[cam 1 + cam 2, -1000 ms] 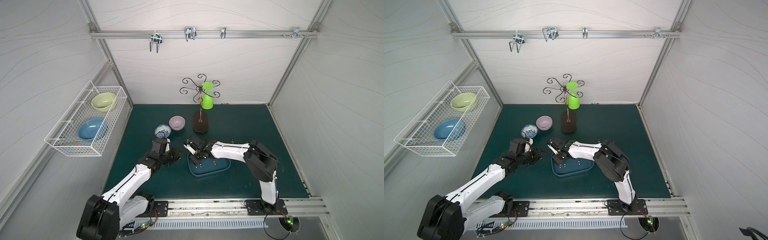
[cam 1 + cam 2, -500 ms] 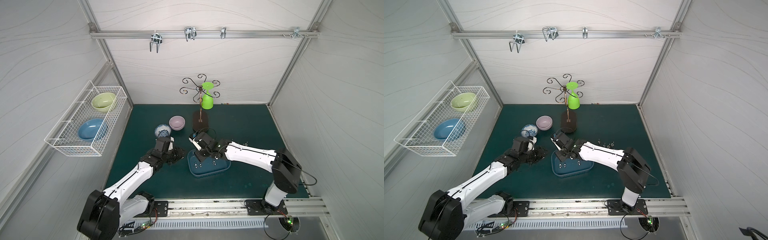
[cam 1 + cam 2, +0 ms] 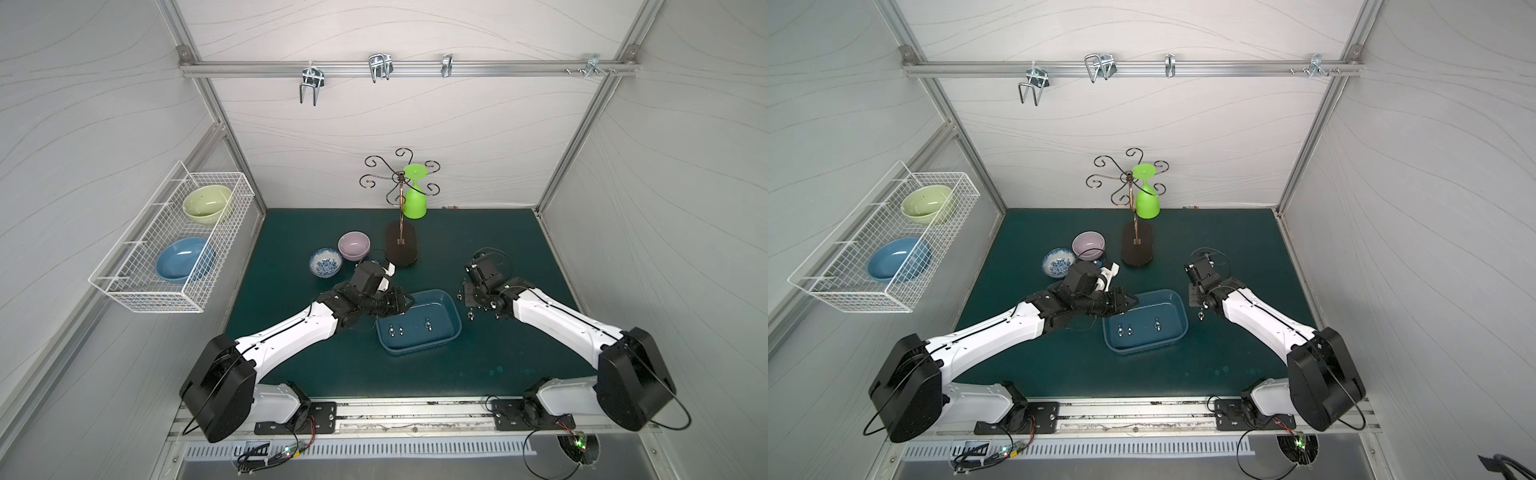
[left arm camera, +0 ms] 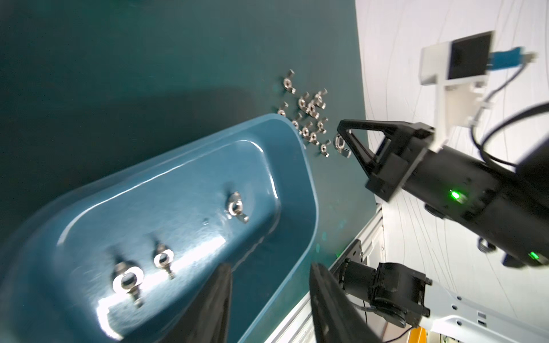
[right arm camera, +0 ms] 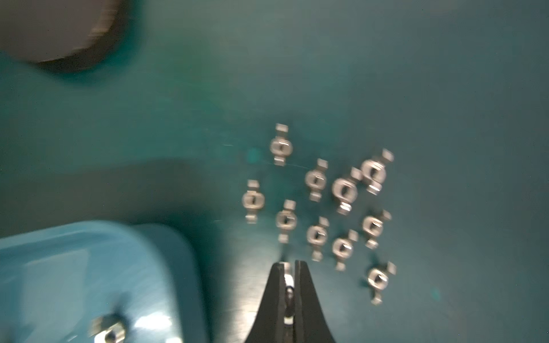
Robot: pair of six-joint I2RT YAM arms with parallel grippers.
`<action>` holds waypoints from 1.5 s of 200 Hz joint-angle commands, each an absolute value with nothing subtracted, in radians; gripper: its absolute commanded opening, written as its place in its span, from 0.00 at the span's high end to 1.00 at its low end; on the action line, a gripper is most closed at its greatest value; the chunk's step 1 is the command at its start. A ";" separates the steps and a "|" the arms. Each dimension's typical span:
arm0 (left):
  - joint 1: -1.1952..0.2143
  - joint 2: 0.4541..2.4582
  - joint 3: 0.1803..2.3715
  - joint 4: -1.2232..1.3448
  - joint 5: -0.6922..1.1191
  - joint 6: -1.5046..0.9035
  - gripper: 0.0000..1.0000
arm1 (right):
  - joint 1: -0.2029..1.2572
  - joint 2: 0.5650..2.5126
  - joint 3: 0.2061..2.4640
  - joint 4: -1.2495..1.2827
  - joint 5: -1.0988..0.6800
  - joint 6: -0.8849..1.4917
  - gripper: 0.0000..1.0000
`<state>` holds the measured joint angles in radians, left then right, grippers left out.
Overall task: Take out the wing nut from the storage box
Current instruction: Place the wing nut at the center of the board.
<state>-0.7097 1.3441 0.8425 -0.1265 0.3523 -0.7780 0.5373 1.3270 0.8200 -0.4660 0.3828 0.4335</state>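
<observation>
**Right gripper [image 5: 290,264] holds a wing nut [image 5: 288,280] just outside the box [image 3: 440,309]**

In the right wrist view, the right gripper is pinched shut on the wing nut. The nut shows as a bright sliver between the dark fingers [image 5: 274,297]. In both top views this gripper [image 3: 468,291] [image 3: 1192,295] hangs over the table [image 3: 478,237] just beside the box's right end, clear of the rim. Its tips are next to a cluster [image 5: 317,234] of about ten loose nuts lying on the table. That view is blurred, so I cannot tell whether the tips touch the table.

The box sits near the middle of the table, its long side running roughly left to right. Three nuts lie on its floor. Two are close together toward the left end [image 3: 390,331] [image 3: 400,331], and one sits apart nearer the middle [image 3: 427,325].

The left gripper [image 3: 409,300] hovers over the box's far left corner. In the left wrist view its fingers [image 4: 219,300] stand about half open with nothing held between them.

Beyond the box on the table stand a patterned bowl [image 3: 325,262], a lilac bowl [image 3: 353,245] and a scrolled rack [image 3: 401,249]. A green glass [image 3: 414,199] hangs upside down from the rack. On the left wall, a wire basket [image 3: 174,299] holds a green bowl [image 3: 208,203] and a blue bowl [image 3: 185,258].
</observation>
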 commanded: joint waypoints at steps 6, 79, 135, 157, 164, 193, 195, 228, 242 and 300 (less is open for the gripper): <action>-0.763 1.397 0.910 -0.061 0.352 -0.757 0.53 | 0.486 1.296 0.770 -0.489 0.331 0.510 1.00; -0.865 1.564 0.986 0.034 0.396 -0.792 0.53 | 0.462 1.351 0.695 -0.438 0.269 0.559 1.00; -0.867 1.595 1.003 0.031 0.416 -0.792 0.53 | 0.462 1.388 0.662 -0.390 0.251 0.578 1.00; -0.867 1.587 0.990 0.031 0.400 -0.796 0.53 | 0.463 1.394 0.661 -0.388 0.252 0.575 1.00; -0.868 1.585 0.986 0.033 0.396 -0.796 0.53 | 0.463 1.399 0.663 -0.387 0.250 0.575 1.00; -0.868 1.586 0.988 0.033 0.396 -0.797 0.53 | 0.463 1.424 0.677 -0.390 0.244 0.572 1.00; -0.867 1.587 0.989 0.032 0.397 -0.797 0.53 | 0.463 1.423 0.677 -0.389 0.244 0.571 1.00; -0.867 1.598 0.991 0.031 0.400 -0.798 0.52 | 0.463 1.437 0.677 -0.390 0.238 0.572 1.00; -0.867 1.599 0.990 0.032 0.398 -0.802 0.52 | 0.463 1.436 0.678 -0.394 0.233 0.574 1.00; -0.867 1.614 0.994 0.034 0.402 -0.804 0.52 | 0.469 1.413 0.680 -0.411 0.235 0.572 0.92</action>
